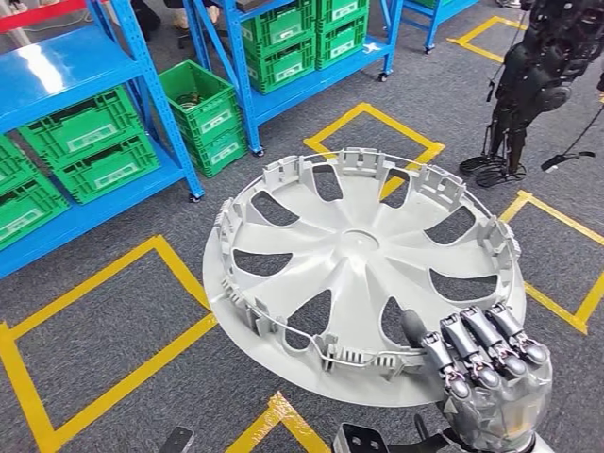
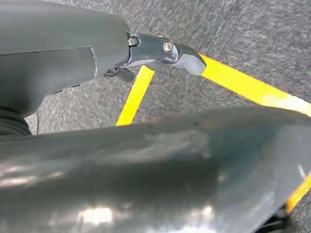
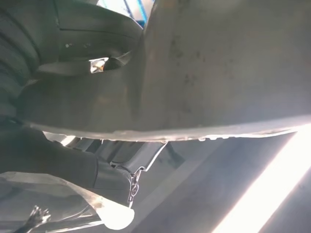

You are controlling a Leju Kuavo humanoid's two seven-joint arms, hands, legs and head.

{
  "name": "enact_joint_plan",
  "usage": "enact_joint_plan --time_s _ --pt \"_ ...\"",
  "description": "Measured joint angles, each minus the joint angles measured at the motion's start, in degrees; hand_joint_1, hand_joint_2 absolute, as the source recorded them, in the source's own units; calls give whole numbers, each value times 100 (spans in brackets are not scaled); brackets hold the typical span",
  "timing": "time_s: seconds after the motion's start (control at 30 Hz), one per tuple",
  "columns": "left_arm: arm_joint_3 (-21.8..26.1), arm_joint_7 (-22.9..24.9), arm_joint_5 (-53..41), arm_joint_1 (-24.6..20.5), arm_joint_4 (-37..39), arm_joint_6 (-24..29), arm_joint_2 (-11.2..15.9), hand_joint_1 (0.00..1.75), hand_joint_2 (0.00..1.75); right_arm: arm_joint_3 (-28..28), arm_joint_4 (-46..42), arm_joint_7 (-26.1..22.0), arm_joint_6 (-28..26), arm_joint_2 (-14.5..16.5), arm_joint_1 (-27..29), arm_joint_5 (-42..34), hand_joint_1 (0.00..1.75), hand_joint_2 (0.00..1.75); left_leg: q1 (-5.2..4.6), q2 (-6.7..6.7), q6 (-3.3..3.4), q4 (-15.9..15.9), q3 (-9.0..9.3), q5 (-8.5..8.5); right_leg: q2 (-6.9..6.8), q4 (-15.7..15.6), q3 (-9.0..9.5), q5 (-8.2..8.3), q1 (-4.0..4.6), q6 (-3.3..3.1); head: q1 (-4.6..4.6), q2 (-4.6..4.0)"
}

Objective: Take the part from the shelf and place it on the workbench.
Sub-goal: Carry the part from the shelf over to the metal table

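Now our right hand (image 1: 492, 363) holds the big wheel cover (image 1: 356, 255) by its near edge, fingers curled over the rim. It lies flat above the floor. Our left hand's (image 2: 161, 51) grip we cannot tell.

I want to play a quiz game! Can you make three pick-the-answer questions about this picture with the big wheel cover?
1. Where is the wheel cover?
A. on a shelf
B. held up over the floor
C. in a crate

2. What colour are the crates on the blue shelves?
A. green
B. red
C. white

3. What is the right hand doing?
A. hanging empty
B. pointing
C. gripping the cover's rim

Answers:
1 B, grey carpet and yellow floor tape show beneath it.
2 A, every crate is green.
3 C, its fingers curl over the rim.
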Motion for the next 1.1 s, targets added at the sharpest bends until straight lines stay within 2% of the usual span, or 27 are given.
enact_joint_plan --time_s 0.07,0.13,0.2,0.23,0.3,0.33,0.37,0.4,0.43,0.47,0.5,0.57,0.6,0.63,0.67,0.7,0.73,0.77,0.8,0.83,0.87,0.9,0.93,0.97,1.0,1.03,1.1 --pt "-4 0 1 -6 0 1 8 0 0 0 -6 -2 -1 0 -2 0 175 175 34 -226 28 -742 352 314 139 38 -24 2 1 34 4 0" --pt "-7 0 1 -11 0 0 10 0 0 -1 -20 -1 -1 0 -8 0 175 175 44 -400 51 -1080 488 354 251 64 -94 27 -6 109 6 0" --pt "-10 0 -1 -16 -1 -1 -7 0 0 -2 -32 -2 -1 0 2 0 175 175 37 -332 95 -1133 479 361 354 56 -170 67 -33 196 5 0" --pt "-13 -1 -2 -22 -1 -1 -15 0 0 -3 -37 -4 -1 0 12 0 175 175 40 -272 131 -1161 477 385 320 77 -212 47 -36 227 12 0" --pt "-20 -3 -3 -32 -1 2 -27 0 0 -3 -44 -8 -1 0 17 0 175 175 52 -138 209 -1213 470 432 82 395 -395 -170 -23 272 53 0" --pt "-26 -4 -3 -30 0 3 -23 0 0 -3 -46 -9 -1 0 16 0 175 175 39 -72 227 -1217 461 440 -81 725 -546 -358 -15 285 76 0" --pt "-31 -4 -3 -22 0 3 -22 0 0 -2 -47 -9 -1 0 12 0 175 175 30 0 237 -1218 451 444 -182 1121 -718 -547 -13 297 91 0" --pt "-36 -4 -3 -13 0 3 -21 0 0 -3 -47 -9 -1 0 13 0 175 175 21 76 238 -1216 444 444 -231 1465 -866 -678 -14 308 93 0" --pt "-40 -4 -3 -7 0 3 -22 0 0 -6 -47 -9 -1 0 17 0 175 175 14 153 238 -1216 442 444 -256 1647 -931 -710 -14 315 93 0" --pt "-43 -4 -3 -7 0 4 -24 0 0 -10 -47 -9 -1 0 20 0 175 175 11 225 238 -1215 443 443 -278 1606 -885 -635 -13 316 93 0" --pt "-45 -4 -3 -10 0 4 -28 0 0 -14 -47 -9 -1 0 22 0 175 175 10 290 235 -1214 447 441 -317 1330 -720 -472 -12 306 94 0" --pt "-48 -4 -3 -19 0 7 -36 0 0 -17 -48 -9 -1 0 19 0 175 175 -10 401 211 -1205 459 427 -534 507 -258 -161 16 270 97 0" --pt "-49 -4 -3 -21 0 9 -36 0 0 -17 -48 -9 -1 0 13 0 175 175 -28 447 188 -1197 460 419 -632 210 -89 -91 33 239 93 0" --pt "-49 -2 -4 -21 0 10 -35 0 0 -20 -49 -9 -1 0 12 0 175 175 -46 495 161 -1189 459 413 -690 56 -6 -79 50 209 95 0" --pt "-50 1 -5 -22 0 11 -34 0 0 -24 -49 -11 -1 0 14 0 175 175 -62 546 136 -1182 457 411 -680 16 5 -95 65 181 93 0" --pt "-51 3 -7 -27 0 12 -35 0 0 -31 -49 -15 -1 0 19 0 175 175 -63 602 111 -1181 461 410 -614 18 -4 -84 59 143 92 0" --pt "-52 4 -8 -36 0 13 -35 0 0 -38 -50 -21 -1 0 25 0 175 175 -55 587 81 -1160 462 383 -556 11 -16 -68 49 109 92 0" --pt "-52 4 -9 -44 0 13 -35 0 0 -43 -50 -28 -1 0 26 0 175 175 -45 505 54 -1090 442 315 -503 1 -21 -51 36 75 85 0" --pt "-53 4 -10 -50 0 14 -34 0 0 -45 -51 -33 -1 0 24 0 175 175 -34 372 26 -902 373 179 -450 -11 -21 -33 20 40 73 0" --pt "-54 4 -11 -47 0 14 -33 0 0 -45 -51 -36 -1 0 23 0 175 175 -22 215 5 -591 246 -11 -396 -15 -23 -20 8 16 60 0" --pt "-55 5 -11 -36 0 14 -34 0 0 -45 -51 -38 -1 1 20 0 175 175 -17 114 -5 -206 82 -209 -337 -13 -29 -14 7 1 49 0" --pt "-57 7 -12 -23 0 14 -35 0 0 -46 -51 -40 -1 1 21 0 175 175 -14 64 -12 176 -85 -371 -271 -12 -33 -9 8 -9 44 0" --pt "-59 10 -12 -10 0 14 -37 0 0 -48 -51 -46 -1 1 21 0 175 175 -14 49 -14 415 -195 -425 -196 -9 -35 -6 10 -12 43 0" --pt "-62 14 -11 -5 0 14 -37 0 0 -49 -51 -59 -1 1 22 0 175 175 -14 42 -10 443 -213 -357 -119 -2 -35 -5 12 -14 42 0" --pt "-66 17 -11 -5 0 15 -37 0 0 -50 -51 -76 -1 1 23 0 175 175 -12 30 0 264 -137 -189 -41 7 -33 -5 11 -12 42 0" --pt "-71 19 -10 -9 0 15 -35 0 0 -50 -51 -95 -1 2 22 0 175 175 -6 -26 18 -100 21 49 38 20 -32 -7 10 -7 40 0" --pt "-85 21 -2 -15 0 17 -22 0 0 -54 -51 -128 -1 2 17 0 175 175 25 -306 58 -810 326 339 175 55 -65 -8 10 26 46 0"
